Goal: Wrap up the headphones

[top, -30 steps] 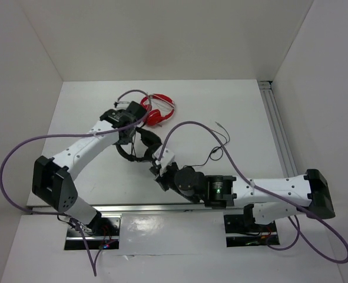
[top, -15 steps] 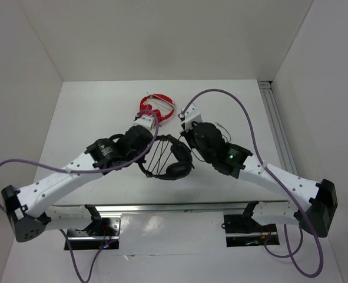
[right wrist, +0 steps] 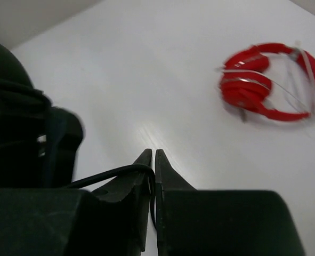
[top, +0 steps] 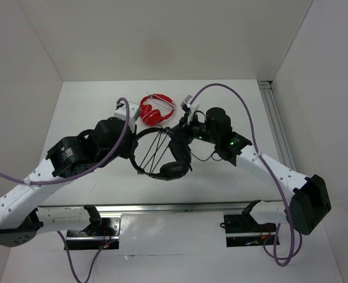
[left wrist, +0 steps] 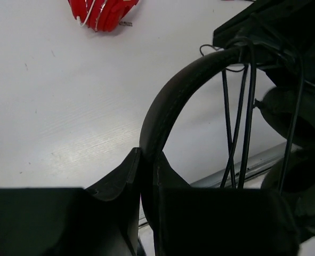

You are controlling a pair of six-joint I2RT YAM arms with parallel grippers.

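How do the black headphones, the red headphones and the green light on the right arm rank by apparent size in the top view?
1. The black headphones, largest.
2. The red headphones, clearly smaller.
3. The green light, only a tiny dot.
The gaps are plain, so camera nearness changes nothing.

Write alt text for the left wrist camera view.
The left gripper has its jaws shut on the black headphones at the headband, which arcs up to the right with strands of thin black cable across its curve. Red headphones lie on the white table beyond.
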